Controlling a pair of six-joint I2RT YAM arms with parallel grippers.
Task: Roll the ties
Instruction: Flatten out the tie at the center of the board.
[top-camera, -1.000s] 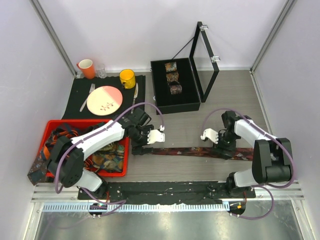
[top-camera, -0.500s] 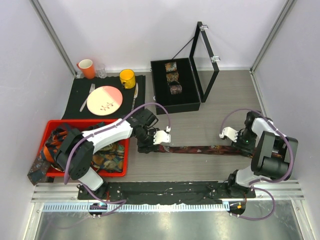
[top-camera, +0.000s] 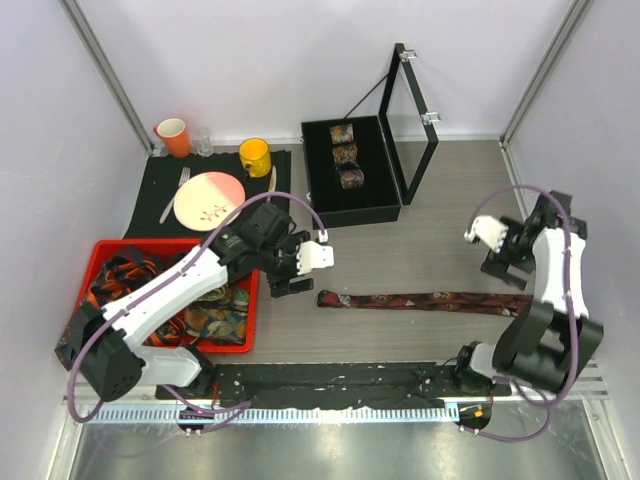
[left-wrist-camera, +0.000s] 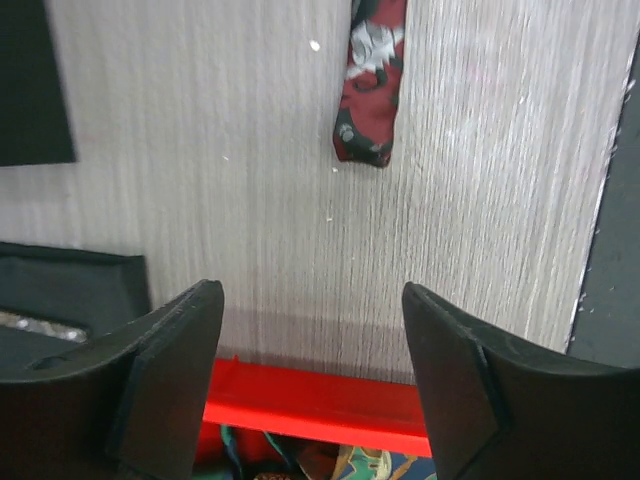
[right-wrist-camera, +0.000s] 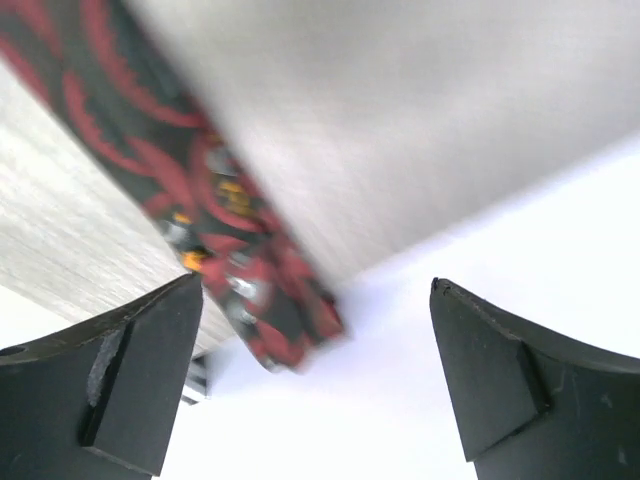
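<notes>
A dark red-brown patterned tie (top-camera: 420, 299) lies flat and stretched out across the table's front middle. Its narrow end (left-wrist-camera: 368, 85) shows in the left wrist view; its wide end (right-wrist-camera: 190, 190) shows blurred in the right wrist view. My left gripper (top-camera: 283, 268) is open and empty, above the table just left of the tie's narrow end. My right gripper (top-camera: 508, 267) is open and empty, raised near the wide end by the right wall. Three rolled ties (top-camera: 345, 155) sit in an open black case (top-camera: 362, 210). More ties (top-camera: 205, 318) lie piled in the red bin (top-camera: 247, 285).
A black placemat (top-camera: 150, 190) at the back left holds a pink plate (top-camera: 209, 199), cutlery, a yellow mug (top-camera: 254, 156), an orange cup (top-camera: 173, 136) and a glass. The case's lid (top-camera: 412, 100) stands upright. White walls close both sides.
Both grippers have let go of the tie and lifted off it. The left moved up and slightly back, the right moved up toward the right wall. The tie now lies stretched flat.
</notes>
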